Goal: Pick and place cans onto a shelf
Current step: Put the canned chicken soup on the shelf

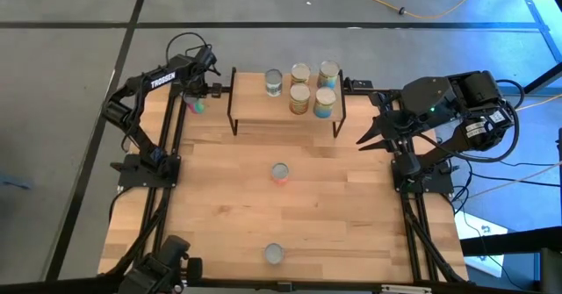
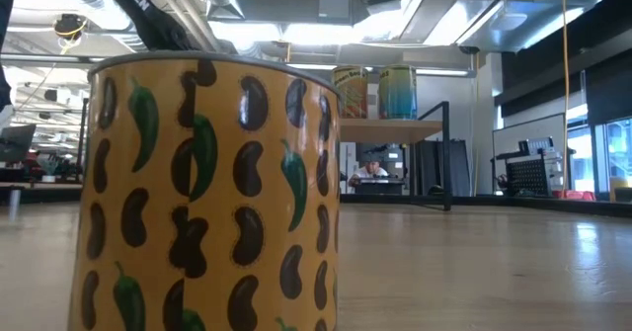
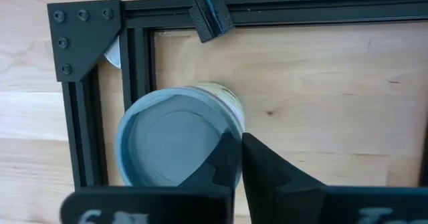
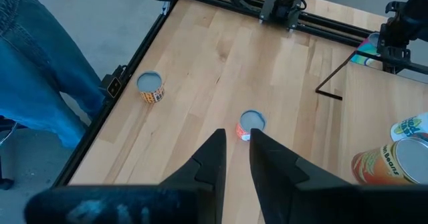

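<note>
The shelf [image 1: 285, 110] stands at the table's far middle with several cans [image 1: 300, 98] on its wood top; they also show in the low view [image 2: 380, 92]. An orange-red can [image 1: 279, 173] stands upright at mid-table. A yellow bean-print can [image 1: 273, 254] stands at the near edge and fills the low view [image 2: 207, 193]. A teal can [image 1: 195, 105] stands in the far left corner, left of the shelf. My left gripper [image 3: 241, 158] is shut, right above this can's silver top [image 3: 170, 140]. My right gripper [image 4: 237, 147] hangs narrowly open and empty at the right, above the table. My left gripper's shut fingers [image 3: 227, 160] point down over the rim of the teal can's top [image 3: 221, 127]. I cannot tell whether they touch it. The can stands upright on the table beside the black frame rail.
Black frame rails [image 3: 134, 57] run along the table's edges, with a corner bracket [image 3: 83, 40] next to the teal can. A person's blue-jeaned leg [image 4: 33, 57] stands beside the table. Bare wood lies between the two loose cans and the shelf.
</note>
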